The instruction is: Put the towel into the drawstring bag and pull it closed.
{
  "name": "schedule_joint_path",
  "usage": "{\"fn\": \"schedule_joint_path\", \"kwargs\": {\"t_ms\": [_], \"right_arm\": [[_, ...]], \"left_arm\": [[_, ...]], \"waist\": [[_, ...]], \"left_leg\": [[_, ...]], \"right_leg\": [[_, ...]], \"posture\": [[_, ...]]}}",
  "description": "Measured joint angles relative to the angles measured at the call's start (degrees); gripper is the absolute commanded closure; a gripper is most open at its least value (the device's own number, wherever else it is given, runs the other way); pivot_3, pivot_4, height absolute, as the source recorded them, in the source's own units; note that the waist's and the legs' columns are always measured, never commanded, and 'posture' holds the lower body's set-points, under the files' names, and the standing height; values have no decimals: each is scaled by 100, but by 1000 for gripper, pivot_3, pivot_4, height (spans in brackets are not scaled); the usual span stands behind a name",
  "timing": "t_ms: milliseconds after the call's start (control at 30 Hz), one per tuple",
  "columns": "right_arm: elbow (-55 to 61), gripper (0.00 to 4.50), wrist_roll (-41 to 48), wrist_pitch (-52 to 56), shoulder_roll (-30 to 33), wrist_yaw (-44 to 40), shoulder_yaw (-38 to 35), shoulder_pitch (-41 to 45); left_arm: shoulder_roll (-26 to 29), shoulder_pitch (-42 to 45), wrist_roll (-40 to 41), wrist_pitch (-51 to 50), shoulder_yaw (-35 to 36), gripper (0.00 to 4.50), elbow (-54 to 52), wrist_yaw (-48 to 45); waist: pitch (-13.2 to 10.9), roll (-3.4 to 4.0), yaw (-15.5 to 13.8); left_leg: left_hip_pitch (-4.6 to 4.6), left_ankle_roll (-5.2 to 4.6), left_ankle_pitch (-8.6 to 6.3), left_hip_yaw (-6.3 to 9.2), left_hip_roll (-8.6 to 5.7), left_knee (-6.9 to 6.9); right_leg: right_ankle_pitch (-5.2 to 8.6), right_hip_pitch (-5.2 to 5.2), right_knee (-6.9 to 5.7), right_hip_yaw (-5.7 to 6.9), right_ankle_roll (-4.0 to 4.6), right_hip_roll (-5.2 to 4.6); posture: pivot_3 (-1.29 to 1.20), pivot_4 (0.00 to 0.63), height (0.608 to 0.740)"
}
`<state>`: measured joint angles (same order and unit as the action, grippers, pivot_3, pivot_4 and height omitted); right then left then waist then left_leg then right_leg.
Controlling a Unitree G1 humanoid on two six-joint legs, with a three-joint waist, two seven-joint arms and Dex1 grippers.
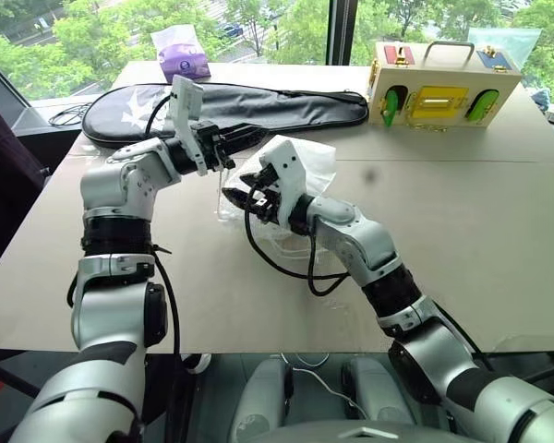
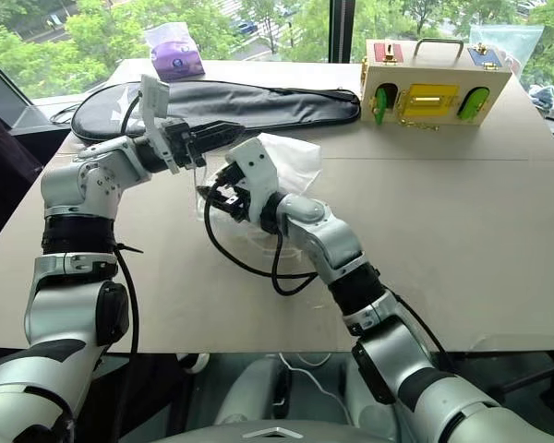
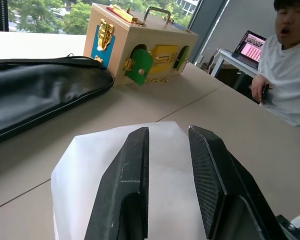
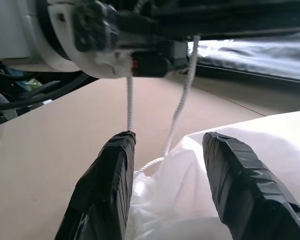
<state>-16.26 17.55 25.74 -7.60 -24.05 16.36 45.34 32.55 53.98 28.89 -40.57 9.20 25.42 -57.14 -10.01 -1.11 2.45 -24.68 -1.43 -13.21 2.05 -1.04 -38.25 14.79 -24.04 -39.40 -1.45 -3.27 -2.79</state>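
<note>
The drawstring bag lies bunched at the middle of the pale surface, just in front of the long black racket case at twelve o'clock, with both of the robot's arms converging on it. The left pincer, reaching in from nine o'clock, holds the bag's white cord up off the surface; its jaws stand only narrowly apart in the left wrist view, and two strands hang taut from it down to the gathered mouth of the bag. The right pincer, coming from five o'clock, sits at that mouth with its jaws clearly parted, one strand running just beside one finger, gripping nothing that can be made out. The towel cannot be made out on the surface; it is probably inside the pouch, though the cloth hides it. By that reading the stuffing is done and the closing is under way: the mouth looks puckered but not fully cinched, so a further pull on the cord remains. A wooden latch box stands at one o'clock, a small purple packet at eleven.
</note>
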Motion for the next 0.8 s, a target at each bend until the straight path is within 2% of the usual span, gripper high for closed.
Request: {"fn": "schedule_joint_path", "kwargs": {"t_ms": [267,533,800], "right_arm": [[-264,2190,348,-204,-10,-12,-250,130],[196,2190,448,119,-6,-485,291,127],[70,2190,598,178,-9,-116,63,131]], "left_arm": [[1,-7,54,-33,-1,3255,-19,76],[0,-6,52,-23,-4,3255,-12,96],[-19,-7,53,-24,-23,3255,-12,96]], "waist": [[0,0,8],[0,0,6],[0,0,-2]], "left_leg": [[2,1,1,0,0,1],[1,0,0,0,0,0],[1,2,1,1,0,0]], "right_leg": [[0,0,-2,-1,0,0],[0,-1,-3,-1,0,1],[0,-1,-3,-1,0,-1]], "posture": [[0,150,740],[0,150,740],[0,150,740]]}}
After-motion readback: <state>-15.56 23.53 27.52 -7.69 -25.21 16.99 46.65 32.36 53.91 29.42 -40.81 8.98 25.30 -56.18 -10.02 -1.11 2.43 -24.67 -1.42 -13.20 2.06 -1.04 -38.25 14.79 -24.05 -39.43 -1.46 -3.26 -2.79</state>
